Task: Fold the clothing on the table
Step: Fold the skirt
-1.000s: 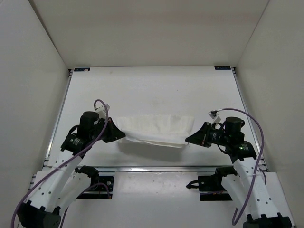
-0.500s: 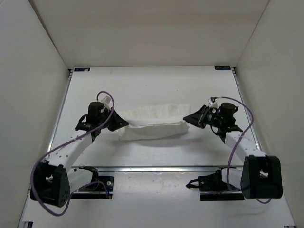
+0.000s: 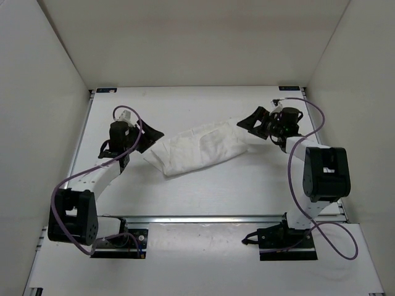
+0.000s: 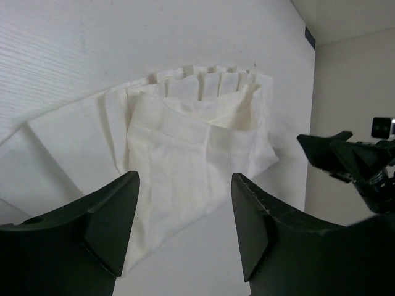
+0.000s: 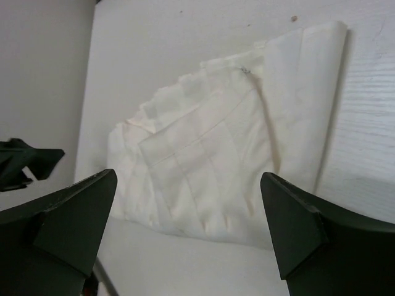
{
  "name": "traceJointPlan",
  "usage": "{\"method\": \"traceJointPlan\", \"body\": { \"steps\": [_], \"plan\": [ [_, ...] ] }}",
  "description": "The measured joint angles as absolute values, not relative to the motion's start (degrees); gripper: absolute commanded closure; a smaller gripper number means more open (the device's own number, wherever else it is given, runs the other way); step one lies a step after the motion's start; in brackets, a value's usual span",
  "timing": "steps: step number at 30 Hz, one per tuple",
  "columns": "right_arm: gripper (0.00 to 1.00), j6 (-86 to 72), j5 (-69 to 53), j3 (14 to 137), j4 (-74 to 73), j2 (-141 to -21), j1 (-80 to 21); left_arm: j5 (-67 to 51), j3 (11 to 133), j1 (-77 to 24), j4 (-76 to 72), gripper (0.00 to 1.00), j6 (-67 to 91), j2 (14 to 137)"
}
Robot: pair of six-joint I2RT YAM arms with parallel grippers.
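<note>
I see the clothing [image 3: 200, 148] lying folded in a slanted band in the middle of the table [image 3: 185, 105], with its right end farther from me. The left gripper [image 3: 154, 137] sits just beside its left end, jaws spread and holding nothing (the wrist view shows the cloth flat beyond them). The right gripper [image 3: 245, 125], at the other end, gapes wide and is likewise empty.

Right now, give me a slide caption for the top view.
Left gripper and right gripper open at either end of folded clothing lying diagonally on the table.
</note>
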State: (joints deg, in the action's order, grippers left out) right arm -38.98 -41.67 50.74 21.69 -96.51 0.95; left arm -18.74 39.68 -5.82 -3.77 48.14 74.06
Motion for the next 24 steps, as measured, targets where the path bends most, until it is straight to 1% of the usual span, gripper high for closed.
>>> {"method": "traceJointPlan", "body": {
  "steps": [2, 4, 5, 6, 7, 9, 13, 16, 18, 19, 22, 24],
  "plan": [
    [0.01, -33.8, -41.3, 52.8, 18.9, -97.7, 0.8, -18.0, 39.7, -7.7, -4.5, 0.29, 46.6, 74.6],
    [0.09, -28.3, -40.9, 58.0, 14.7, -100.6, 0.2, -17.3, 40.2, -9.4, -4.3, 0.30, 44.7, 76.6],
    [0.19, -25.6, -40.6, 60.8, 13.1, -102.1, -0.2, -16.6, 40.9, -10.5, -4.0, 0.30, 43.5, 78.4],
    [0.35, -22.9, -40.2, 63.3, 11.8, -103.3, -0.8, -16.0, 41.8, -11.5, -3.4, 0.30, 42.4, 80.6],
    [0.41, -20.3, -39.9, 65.2, 10.7, -104.2, -1.2, -15.3, 42.9, -12.6, -3.0, 0.30, 41.2, 83.1],
    [0.43, -16.3, -39.6, 68.7, 8.4, -105.9, -2.0, -14.0, 44.5, -14.4, -2.4, 0.30, 39.3, 87.4],
    [0.38, -9.9, -39.5, 74.6, 3.1, -109.9, -3.4, -11.7, 47.3, -16.7, -0.7, 0.30, 36.6, 94.0],
    [0.38, -6.5, -38.7, 77.1, -0.1, -112.9, -4.3, -9.5, 49.9, -17.5, 0.5, 0.29, 35.0, 97.0],
    [0.40, -4.8, -38.2, 78.0, -2.4, -114.6, -4.8, -8.4, 52.0, -17.8, 1.4, 0.30, 34.3, 98.2],
    [0.42, -4.2, -38.1, 78.7, -3.7, -115.7, -5.0, -8.0, 52.9, -17.9, 1.5, 0.31, 34.0, 98.8],
    [0.43, -3.0, -38.1, 82.1, -7.0, -119.5, -5.6, -7.3, 54.9, -18.1, 1.5, 0.33, 33.5, 100.1],
    [0.43, -1.7, -38.1, 85.0, -9.5, -122.1, -6.1, -7.1, 55.4, -18.2, 1.5, 0.41, 33.4, 100.6]
  ]
}}
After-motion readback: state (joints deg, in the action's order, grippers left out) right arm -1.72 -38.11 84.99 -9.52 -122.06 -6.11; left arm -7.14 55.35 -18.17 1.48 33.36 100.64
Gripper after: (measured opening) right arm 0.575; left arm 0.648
